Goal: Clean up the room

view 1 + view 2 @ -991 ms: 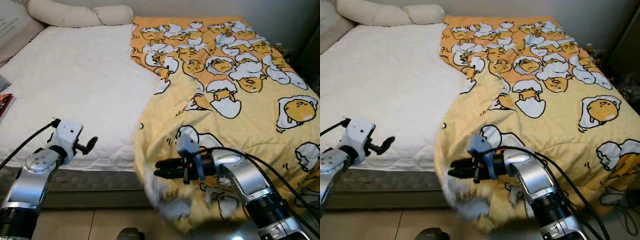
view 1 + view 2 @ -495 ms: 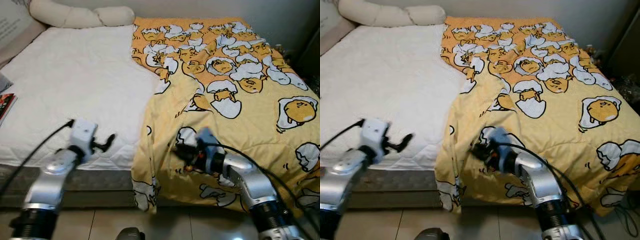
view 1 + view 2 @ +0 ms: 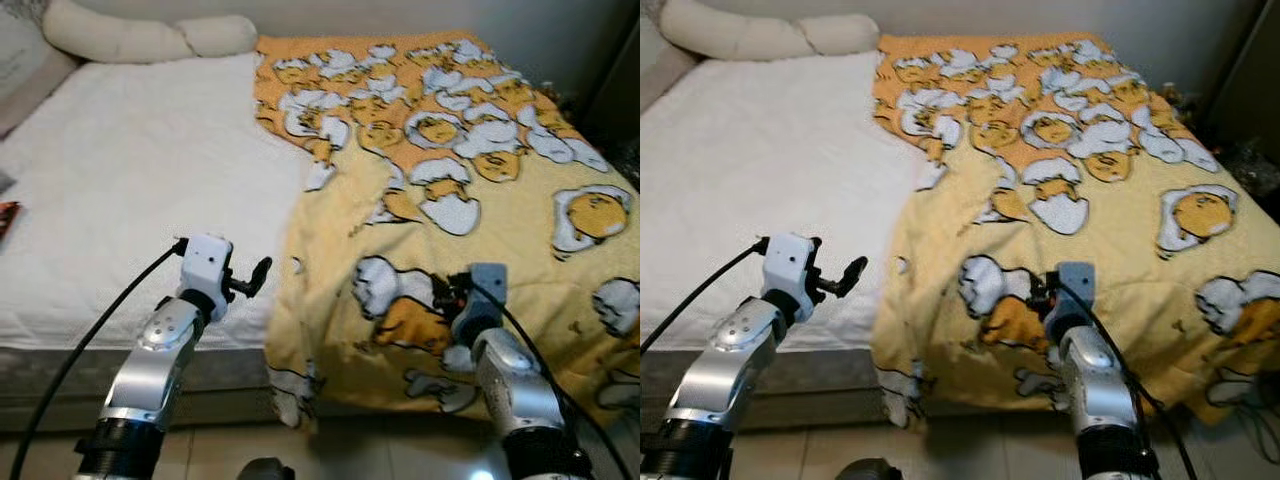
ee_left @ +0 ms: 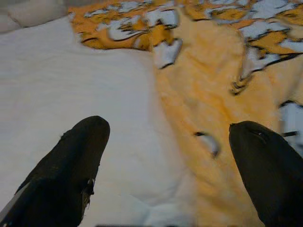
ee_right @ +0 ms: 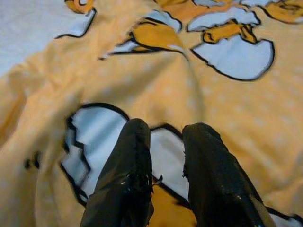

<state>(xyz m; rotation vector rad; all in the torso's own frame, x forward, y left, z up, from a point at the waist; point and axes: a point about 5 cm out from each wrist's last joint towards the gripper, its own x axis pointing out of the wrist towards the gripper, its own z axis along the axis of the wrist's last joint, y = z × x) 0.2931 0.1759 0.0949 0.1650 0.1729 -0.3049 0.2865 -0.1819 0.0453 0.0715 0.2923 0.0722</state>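
Released since a second ago, the yellow blanket's corner (image 3: 292, 385) hangs off the bed's foot. Right gripper (image 5: 165, 142), nearly closed and empty, hovers above the blanket (image 3: 470, 200); left gripper (image 4: 165, 146) gapes at its edge over the mattress (image 3: 130, 190). Spreading remains.

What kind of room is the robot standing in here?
Most likely a bedroom: a bed with a white mattress, a yellow blanket with cartoon egg prints spread over one side, and a long cream pillow at the head by the wall.
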